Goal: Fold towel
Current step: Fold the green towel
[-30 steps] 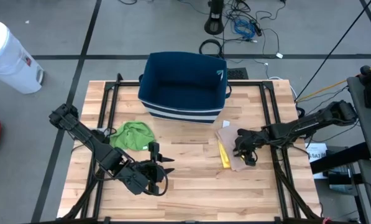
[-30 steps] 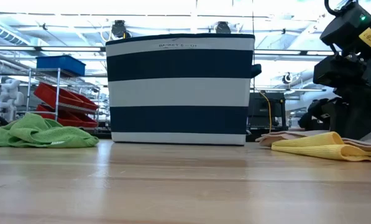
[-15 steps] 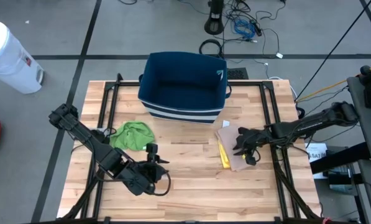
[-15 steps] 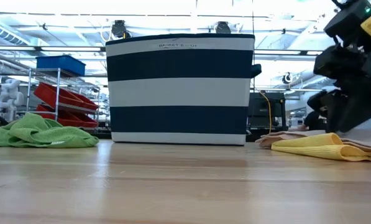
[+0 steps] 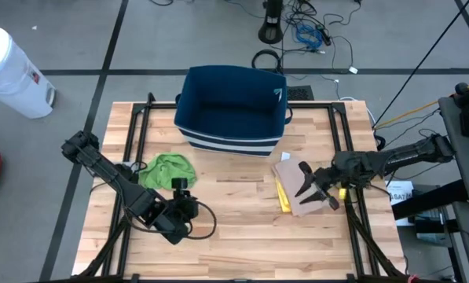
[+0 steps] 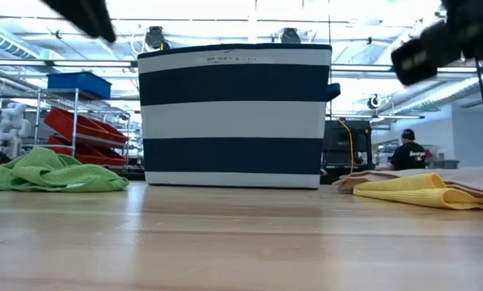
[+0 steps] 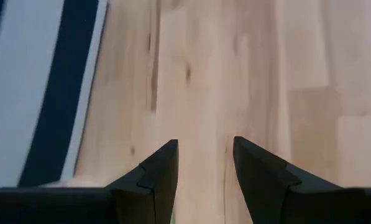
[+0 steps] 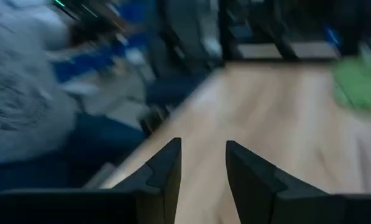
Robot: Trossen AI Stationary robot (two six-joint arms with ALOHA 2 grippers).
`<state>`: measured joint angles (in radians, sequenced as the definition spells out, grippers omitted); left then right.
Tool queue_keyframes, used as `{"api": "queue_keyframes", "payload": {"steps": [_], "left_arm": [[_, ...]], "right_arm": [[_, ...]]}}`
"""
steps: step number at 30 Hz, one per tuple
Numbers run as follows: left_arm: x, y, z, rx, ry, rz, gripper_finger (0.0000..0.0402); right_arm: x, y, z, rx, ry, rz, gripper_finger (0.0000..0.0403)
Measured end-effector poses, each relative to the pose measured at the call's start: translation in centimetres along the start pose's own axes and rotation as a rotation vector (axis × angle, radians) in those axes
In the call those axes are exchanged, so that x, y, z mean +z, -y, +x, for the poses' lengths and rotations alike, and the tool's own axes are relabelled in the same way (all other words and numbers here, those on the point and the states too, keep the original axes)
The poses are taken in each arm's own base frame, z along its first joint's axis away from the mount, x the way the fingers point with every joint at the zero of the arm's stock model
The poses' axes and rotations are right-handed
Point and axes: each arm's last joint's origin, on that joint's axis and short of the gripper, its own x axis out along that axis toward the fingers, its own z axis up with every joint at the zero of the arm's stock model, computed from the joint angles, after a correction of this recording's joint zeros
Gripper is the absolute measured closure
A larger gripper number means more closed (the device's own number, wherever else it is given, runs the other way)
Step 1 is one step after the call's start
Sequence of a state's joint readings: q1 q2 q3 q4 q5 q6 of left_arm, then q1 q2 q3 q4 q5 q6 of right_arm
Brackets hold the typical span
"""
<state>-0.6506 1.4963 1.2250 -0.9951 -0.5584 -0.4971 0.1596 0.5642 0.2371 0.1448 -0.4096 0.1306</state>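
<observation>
In front of the striped bin [image 5: 231,110] the table [image 5: 242,228] is free between the green towel [image 5: 168,170] and the folded cloths [image 5: 293,186].

text: none legible | striped basket [image 6: 234,115]: small pale print line on the top white band, letters too small to make out | white bin [image 5: 10,72] on the floor: red-and-white label, unreadable | person's dark shirt [image 6: 406,155] in the room behind: pale lettering, unreadable
</observation>
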Motion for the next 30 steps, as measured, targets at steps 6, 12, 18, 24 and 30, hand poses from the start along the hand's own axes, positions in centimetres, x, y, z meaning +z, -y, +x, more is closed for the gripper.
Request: {"api": "queue_keyframes", "payload": {"steps": [6, 12, 18, 24, 30], "left_arm": [[-3.2, -0.6, 3.3, 0.055, -0.157, -0.071, 0.0241], [-6.1, -1.4, 6.1, 0.09, -0.283, -0.111, 0.0241], [-8.8, -2.2, 8.8, 0.05, -0.377, -0.151, 0.0241], [-9.6, -2.9, 9.9, 0.065, -0.39, -0.176, 0.0241], [-9.4, -3.7, 10.4, 0.094, -0.386, -0.163, 0.0241]], "right_arm": [[2.4, -1.4, -0.2, 0.188, 0.226, -0.159, 0.0289], [3.4, -2.5, -0.3, 0.247, 0.348, -0.275, 0.0289], [2.9, -2.5, 0.6, 0.198, 0.307, -0.296, 0.0289], [2.3, -2.1, 1.6, 0.171, 0.253, -0.279, 0.0289], [2.0, -1.8, 2.4, 0.167, 0.228, -0.269, 0.0289]]}}
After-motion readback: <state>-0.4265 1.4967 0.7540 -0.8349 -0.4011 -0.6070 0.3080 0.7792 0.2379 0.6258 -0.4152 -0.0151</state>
